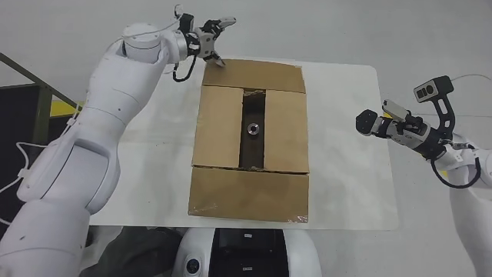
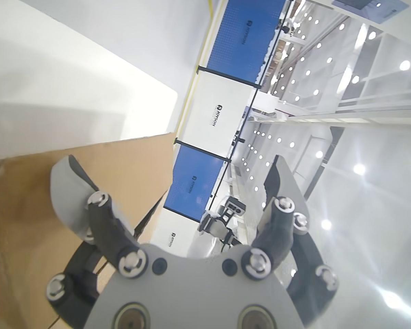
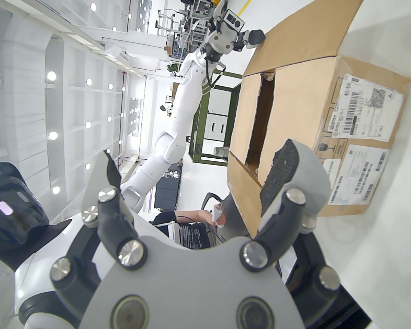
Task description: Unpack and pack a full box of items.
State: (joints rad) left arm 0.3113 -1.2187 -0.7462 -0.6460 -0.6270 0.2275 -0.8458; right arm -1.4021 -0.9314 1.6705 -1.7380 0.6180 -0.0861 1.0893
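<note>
A brown cardboard box (image 1: 250, 142) stands mid-table with its far and near flaps spread; a narrow gap between the two folded-in side flaps shows a small round metal item (image 1: 252, 128) inside. My left gripper (image 1: 218, 42) is open at the far left corner of the far flap (image 1: 254, 75), one fingertip touching the flap's edge (image 2: 123, 169). My right gripper (image 1: 366, 121) is open with nothing in it, held above the table to the right of the box, apart from it. From the right wrist view the box (image 3: 315, 80) shows its labelled side.
The white table (image 1: 346, 169) has bare room to the right and left of the box. A dark green frame (image 1: 23, 85) stands off the table's left side.
</note>
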